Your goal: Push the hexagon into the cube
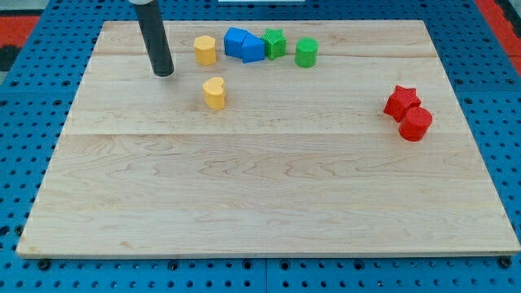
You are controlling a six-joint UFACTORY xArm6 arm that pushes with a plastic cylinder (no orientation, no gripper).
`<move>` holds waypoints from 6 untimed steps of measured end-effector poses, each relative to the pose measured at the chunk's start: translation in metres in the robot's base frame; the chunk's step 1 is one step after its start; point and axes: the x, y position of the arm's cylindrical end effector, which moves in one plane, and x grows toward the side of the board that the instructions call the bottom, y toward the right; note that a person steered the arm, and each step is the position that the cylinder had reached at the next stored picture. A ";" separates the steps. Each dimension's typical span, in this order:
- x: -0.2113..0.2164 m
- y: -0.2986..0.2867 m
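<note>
1. My tip [164, 72] rests on the wooden tabletop [269, 195] near the view's top left, the dark rod rising from it out of the view's top edge.
2. There is no claw on this arm, so no open or closed state can be reported; the rod ends in a plain tip that holds nothing.
3. The yellow hexagon [205, 50] stands just to the right of the tip, a little nearer the view's top, with a clear gap between the two.
4. The blue cube [252, 50] sits further right in the same row, apart from the hexagon and touching a second blue block [235, 41] on its right; that block's exact shape is hard to make out.
5. A green star [275, 42] touches the second blue block's right side, and a green cylinder [306, 52] stands just beside the star, slightly apart.
6. A yellow heart [214, 93] lies below the hexagon, toward the view's bottom, to the lower right of the tip and separate from everything else.
7. Well apart, at the view's right, a red star [401, 101] and a red cylinder [416, 124] touch each other.
</note>
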 end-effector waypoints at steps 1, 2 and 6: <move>0.000 0.024; -0.009 0.025; -0.055 0.054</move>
